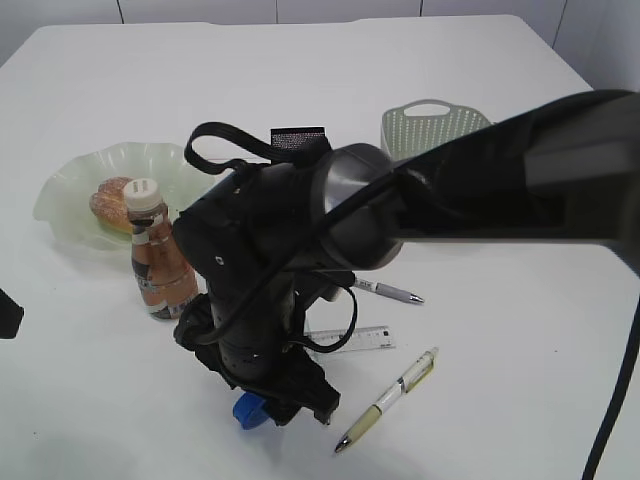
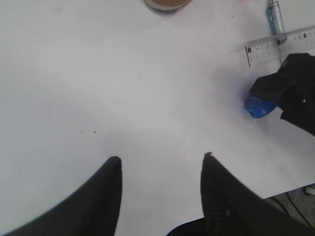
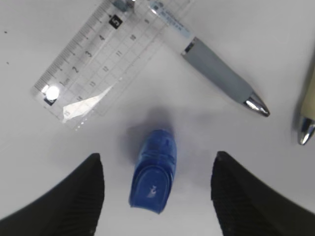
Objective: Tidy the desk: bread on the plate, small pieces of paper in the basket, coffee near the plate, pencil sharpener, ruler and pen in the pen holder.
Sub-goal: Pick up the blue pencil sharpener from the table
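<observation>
My right gripper [image 3: 157, 156] is open and straddles the blue pencil sharpener [image 3: 153, 169] on the desk, with a gap on each side. The clear ruler [image 3: 106, 64] lies just beyond it, with a grey-grip pen [image 3: 216, 69] across its middle. A cream pen [image 1: 388, 398] lies to the right. My left gripper [image 2: 162, 160] hangs open over bare desk [image 2: 123, 98]. The bread [image 1: 108, 200] sits on the green plate [image 1: 70, 185], and the coffee [image 1: 158, 262] stands beside it. The basket [image 1: 432, 128] is at the back right. The pen holder shows partly behind the right arm, and the paper pieces are out of view.
The right arm [image 1: 300, 250] stretches over the middle of the table and hides what lies beneath it. In the left wrist view the desk's front edge [image 2: 290, 184] runs close by at the lower right.
</observation>
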